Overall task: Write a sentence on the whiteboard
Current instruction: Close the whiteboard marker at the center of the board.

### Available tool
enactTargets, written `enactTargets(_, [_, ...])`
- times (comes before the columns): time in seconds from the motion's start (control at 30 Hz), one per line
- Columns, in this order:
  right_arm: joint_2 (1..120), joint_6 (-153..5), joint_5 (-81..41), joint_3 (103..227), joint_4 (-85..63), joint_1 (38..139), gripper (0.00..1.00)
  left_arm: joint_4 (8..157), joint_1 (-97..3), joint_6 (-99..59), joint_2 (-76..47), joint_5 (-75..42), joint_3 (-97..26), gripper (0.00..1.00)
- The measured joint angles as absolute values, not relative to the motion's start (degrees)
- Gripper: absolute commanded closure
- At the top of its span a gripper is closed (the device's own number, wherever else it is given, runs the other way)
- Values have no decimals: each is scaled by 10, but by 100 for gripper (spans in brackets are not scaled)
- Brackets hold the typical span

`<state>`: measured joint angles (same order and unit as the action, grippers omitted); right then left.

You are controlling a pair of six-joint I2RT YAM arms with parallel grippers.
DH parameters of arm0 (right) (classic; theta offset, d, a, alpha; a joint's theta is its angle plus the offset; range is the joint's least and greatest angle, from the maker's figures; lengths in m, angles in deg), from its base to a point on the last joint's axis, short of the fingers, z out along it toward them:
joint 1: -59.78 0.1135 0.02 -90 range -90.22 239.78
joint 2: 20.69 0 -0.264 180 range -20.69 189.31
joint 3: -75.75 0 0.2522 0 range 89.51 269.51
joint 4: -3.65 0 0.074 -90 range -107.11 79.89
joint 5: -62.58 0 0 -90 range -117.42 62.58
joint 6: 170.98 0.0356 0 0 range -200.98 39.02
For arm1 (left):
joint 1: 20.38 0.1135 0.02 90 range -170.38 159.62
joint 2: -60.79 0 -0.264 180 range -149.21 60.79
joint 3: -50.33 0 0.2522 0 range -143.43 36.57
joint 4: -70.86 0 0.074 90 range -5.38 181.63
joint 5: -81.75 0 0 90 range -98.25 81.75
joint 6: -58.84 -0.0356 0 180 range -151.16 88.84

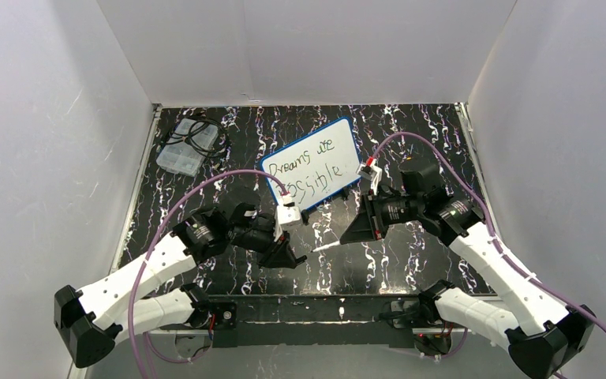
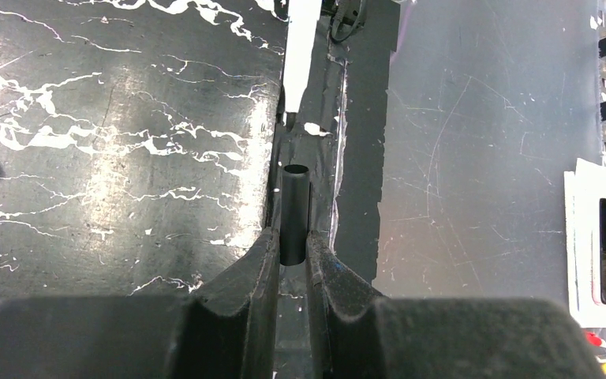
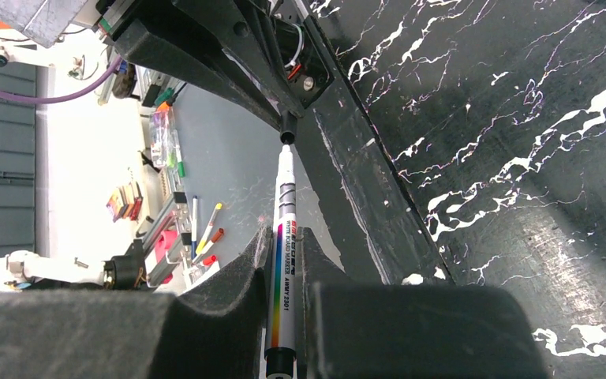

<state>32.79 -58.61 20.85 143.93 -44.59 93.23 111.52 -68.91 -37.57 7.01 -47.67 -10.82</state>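
Alignment of marker (image 3: pixel 284 197) and cap (image 2: pixel 294 209) in front of the finished whiteboard (image 1: pixel 344 136). The whiteboard lies askew on the black marbled table (image 1: pixel 426 142), and the sentence (image 1: pixel 309 166) crosses it in two slanted rows reading "Dreams are possible" (the writing looks complete, so the step in hand is judged to be closing the pen). Both grippers hang off the whiteboard's near edge and clear of its face, presumably so that no finger smears the ink. The left gripper (image 2: pixel 292 241), off the near-left corner of the whiteboard, is clamped on the short black cap, whose far end appears to face the other arm. The right gripper (image 3: pixel 284 237), off the near-right corner of the whiteboard, pinches the marker by its printed barrel. This leaves the white front section and tip free and aimed at the cap. Each piece is gripped behind its mating end for this reason. Tip and cap stand near and roughly in line, with a small gap showing in the left wrist view. A slight sideways offset would likely drive the tip against the cap's rim. A clear box of cables (image 1: pixel 183 150) sits left of the whiteboard, well apart from both grippers.
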Motion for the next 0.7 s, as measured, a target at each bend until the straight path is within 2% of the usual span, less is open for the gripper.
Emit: enactTargets(0.7, [338, -584, 218, 1419, -429, 938, 99, 1107, -689, -375, 54, -484, -108, 100])
